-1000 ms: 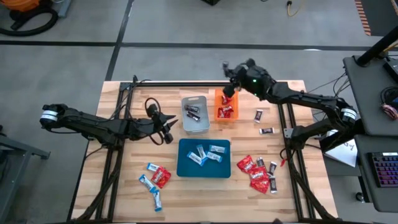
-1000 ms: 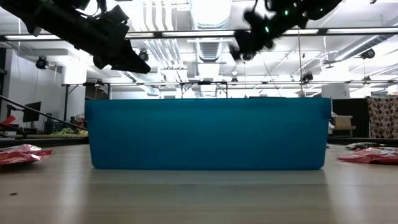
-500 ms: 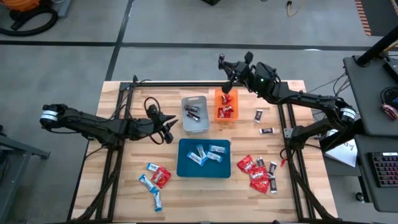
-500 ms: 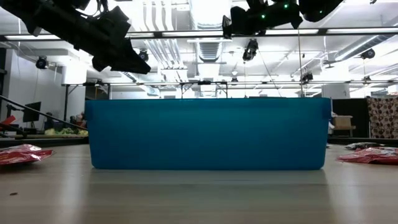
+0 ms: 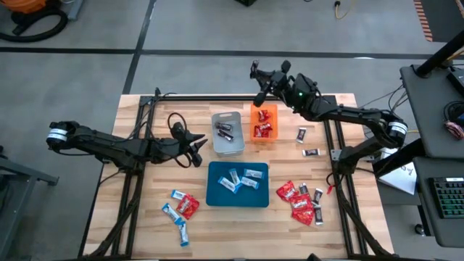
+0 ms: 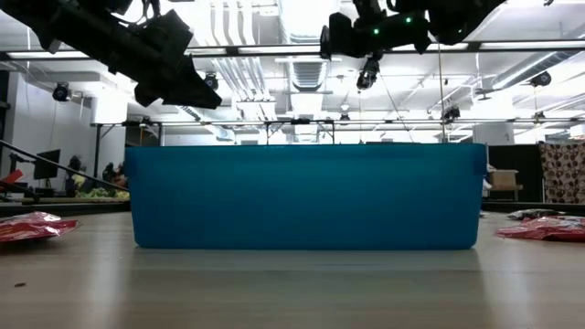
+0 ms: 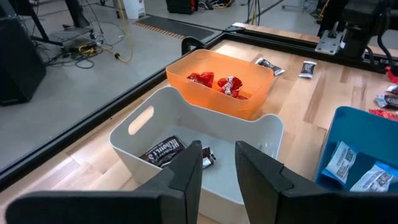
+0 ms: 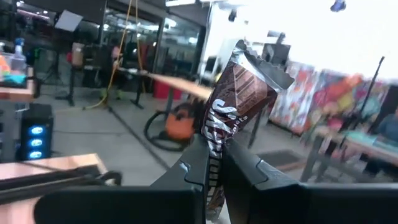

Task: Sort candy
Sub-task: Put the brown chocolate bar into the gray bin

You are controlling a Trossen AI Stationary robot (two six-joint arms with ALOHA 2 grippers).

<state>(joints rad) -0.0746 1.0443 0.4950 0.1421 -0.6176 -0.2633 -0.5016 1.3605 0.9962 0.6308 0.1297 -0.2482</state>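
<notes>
Pinching a brown bar (image 8: 233,106) at upper centre of the high view, the right gripper (image 5: 259,75) should carry it past the orange tray (image 5: 264,123) over the grey tray (image 5: 227,133) before releasing; the left gripper (image 5: 196,151) waits with fingers slightly apart, empty.

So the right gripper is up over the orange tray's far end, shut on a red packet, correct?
Not a red packet: the right wrist view shows the right gripper shut on a dark brown mini bar. Nor is it over the orange tray; the high view puts it beyond the tray's far end.
</notes>
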